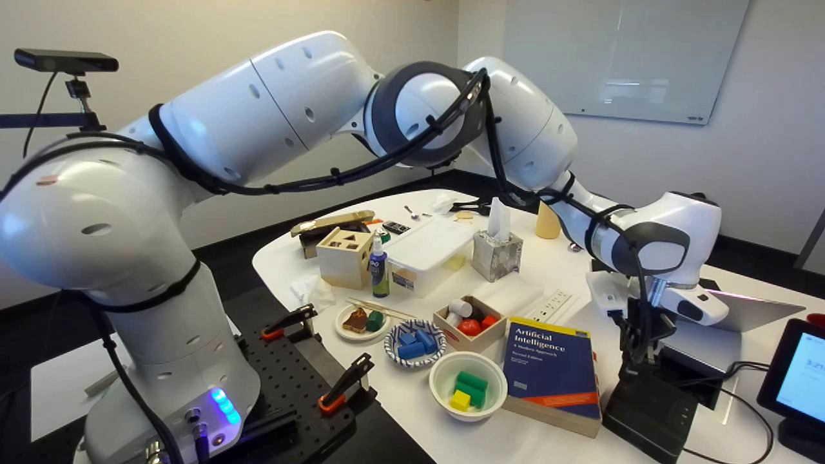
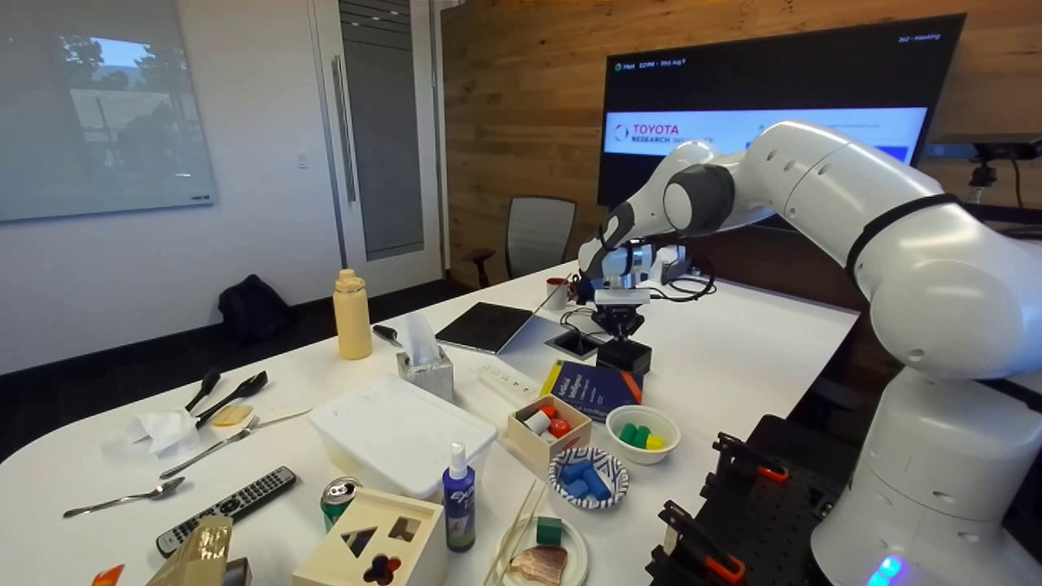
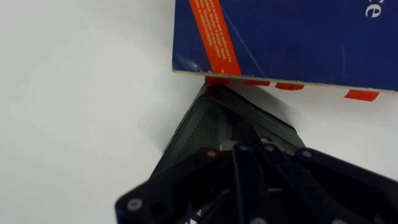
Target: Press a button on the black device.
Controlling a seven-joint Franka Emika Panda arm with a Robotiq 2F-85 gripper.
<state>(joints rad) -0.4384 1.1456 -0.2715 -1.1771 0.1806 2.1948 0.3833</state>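
Observation:
The black device (image 1: 651, 415) is a low boxy unit on the white table, beside the blue book. It also shows in an exterior view (image 2: 625, 356) and in the wrist view (image 3: 199, 133), where its perforated top and a corner close to the book are visible. My gripper (image 1: 628, 372) points down over the device's top, with its fingers together and nothing seen between them. It also shows in an exterior view (image 2: 622, 332) and in the wrist view (image 3: 245, 132). The fingers hide part of the top. I cannot tell whether the tips touch it.
The blue book (image 1: 551, 367) lies beside the device. A laptop (image 1: 747, 309) stands open behind it. A tablet (image 1: 799, 380) and loose cables (image 1: 741, 367) are near. A white bowl (image 1: 467, 386), a wooden box (image 1: 474, 322) and a tissue box (image 1: 497, 254) stand on the table.

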